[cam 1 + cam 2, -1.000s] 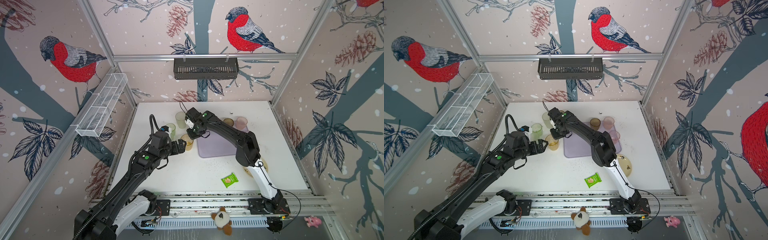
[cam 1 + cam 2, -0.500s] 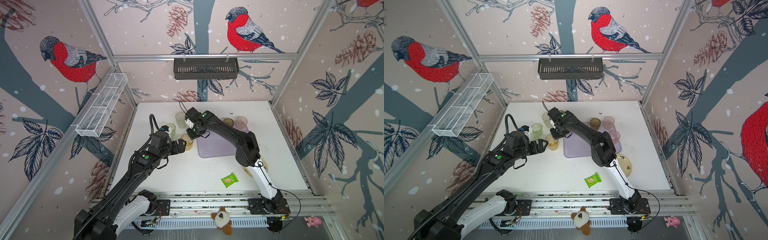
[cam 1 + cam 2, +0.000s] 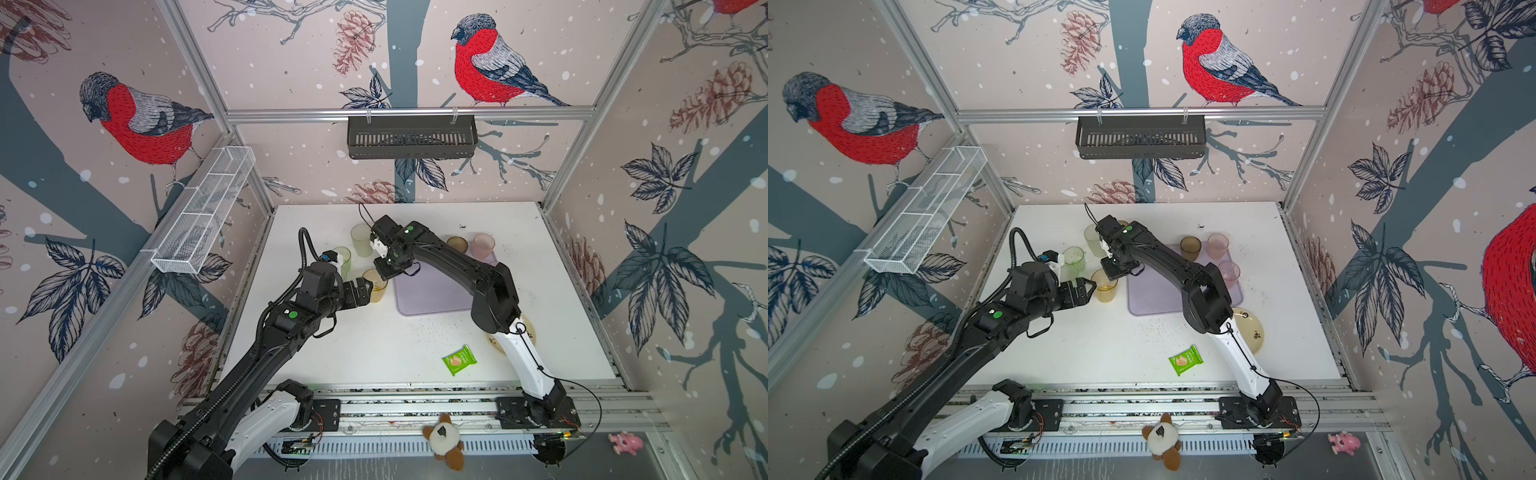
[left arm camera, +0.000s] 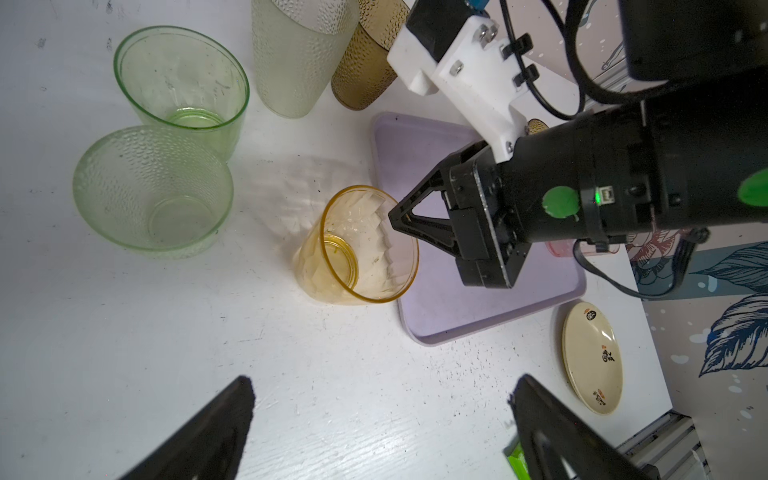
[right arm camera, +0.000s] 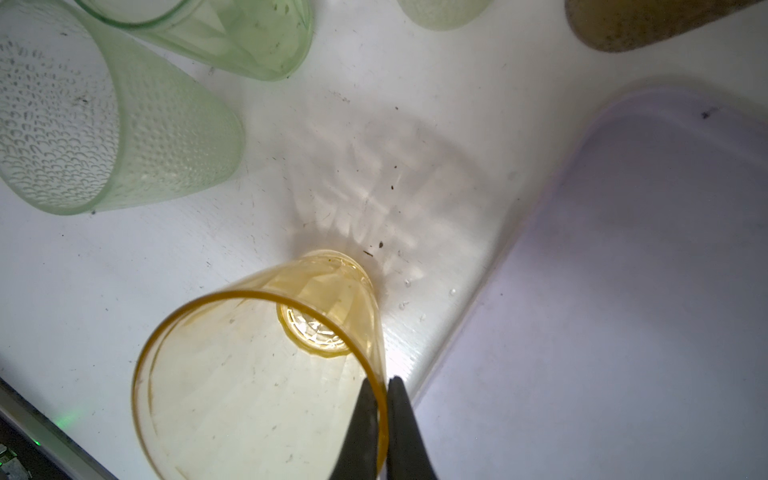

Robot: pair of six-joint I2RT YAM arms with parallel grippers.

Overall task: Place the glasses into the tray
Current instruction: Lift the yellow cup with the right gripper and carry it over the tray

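An amber-yellow glass stands on the white table just left of the lilac tray. My right gripper is shut on its rim, one finger inside and one outside. My left gripper is open, close to the glass's left side, holding nothing. Two green glasses, a frosted pale glass and a brown glass stand behind. Another brown glass and two pink glasses stand at the tray's far right end.
A cream plate lies right of the tray, partly under my right arm. A green snack packet lies near the front edge. A black slotted basket hangs on the back wall, a white wire basket on the left wall.
My right gripper's jaws have closed the last bit onto the amber-yellow glass's rim. Both arms and the glasses stay where they were.
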